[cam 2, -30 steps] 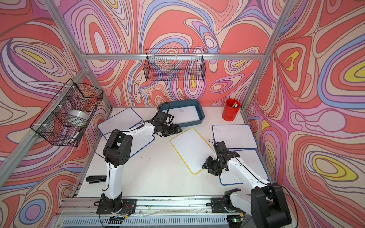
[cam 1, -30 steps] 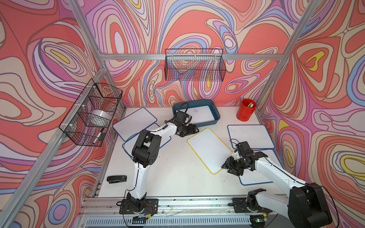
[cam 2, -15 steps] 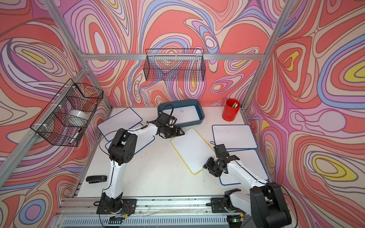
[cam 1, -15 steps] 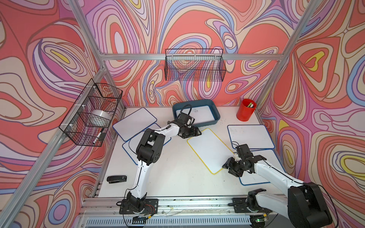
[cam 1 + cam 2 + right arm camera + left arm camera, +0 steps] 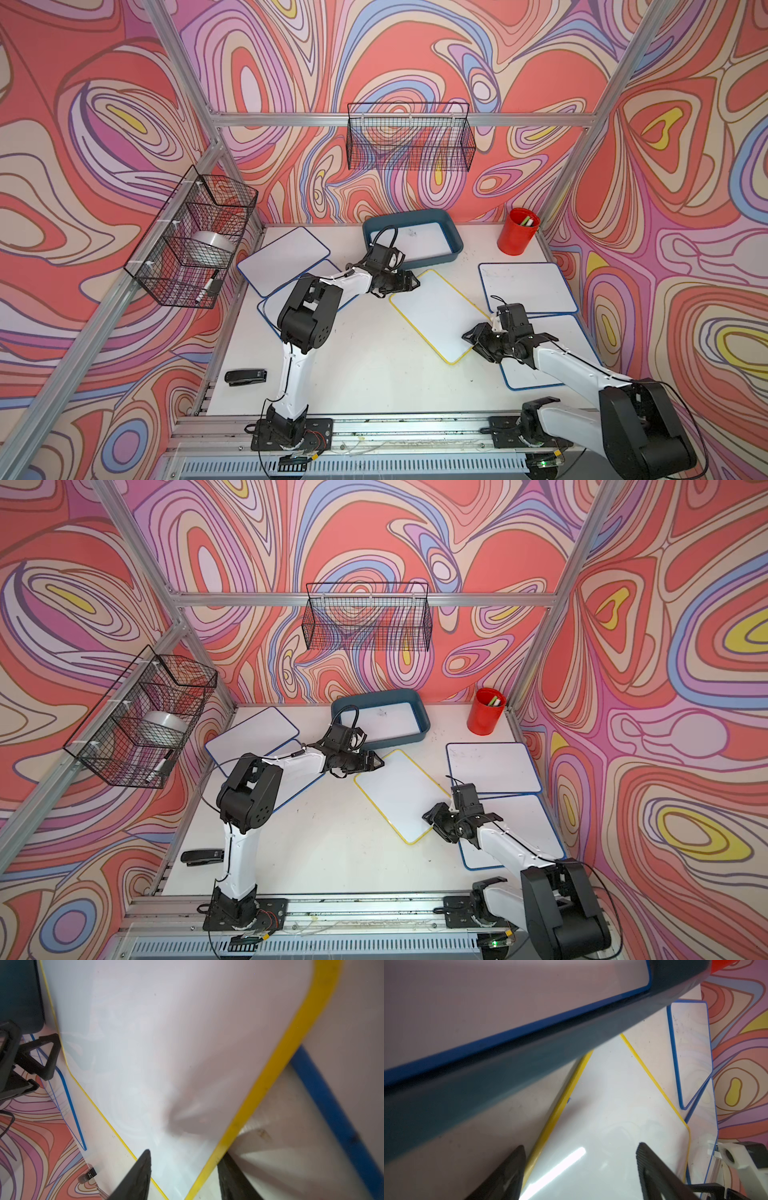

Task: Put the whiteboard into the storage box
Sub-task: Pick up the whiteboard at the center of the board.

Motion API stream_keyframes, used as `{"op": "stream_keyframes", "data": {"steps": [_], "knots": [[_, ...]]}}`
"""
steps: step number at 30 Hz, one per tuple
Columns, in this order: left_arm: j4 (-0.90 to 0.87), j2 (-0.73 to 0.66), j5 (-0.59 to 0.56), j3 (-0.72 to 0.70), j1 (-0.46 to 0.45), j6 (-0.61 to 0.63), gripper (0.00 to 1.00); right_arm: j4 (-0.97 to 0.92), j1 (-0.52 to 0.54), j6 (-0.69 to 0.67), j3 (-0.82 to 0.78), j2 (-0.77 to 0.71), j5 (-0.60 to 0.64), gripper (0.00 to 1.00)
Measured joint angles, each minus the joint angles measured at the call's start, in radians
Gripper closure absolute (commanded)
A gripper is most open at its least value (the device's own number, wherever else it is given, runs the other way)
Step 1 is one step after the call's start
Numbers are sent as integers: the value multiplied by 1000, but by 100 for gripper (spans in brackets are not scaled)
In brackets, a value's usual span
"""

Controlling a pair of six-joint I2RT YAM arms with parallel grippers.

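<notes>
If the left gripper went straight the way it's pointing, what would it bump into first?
Probably the yellow-edged whiteboard: the left gripper points along it, open, astride its edge beside the storage box.

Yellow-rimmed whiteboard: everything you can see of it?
The yellow whiteboard is a thin, glossy white rectangle with rounded corners and a narrow yellow rim, and its face is blank. It lies askew in the middle of the table. Its far short end is close to the storage box; contact is unclear. The left gripper has open fingers astride a far corner, and the right gripper has open fingers astride a near corner.
</notes>
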Motion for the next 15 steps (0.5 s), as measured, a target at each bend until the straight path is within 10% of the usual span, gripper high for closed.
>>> {"op": "stream_keyframes", "data": {"steps": [15], "knots": [[5,-135,-52,-180,-2,-9,20,43,-14,-21,-27,-76,-14,55]]}}
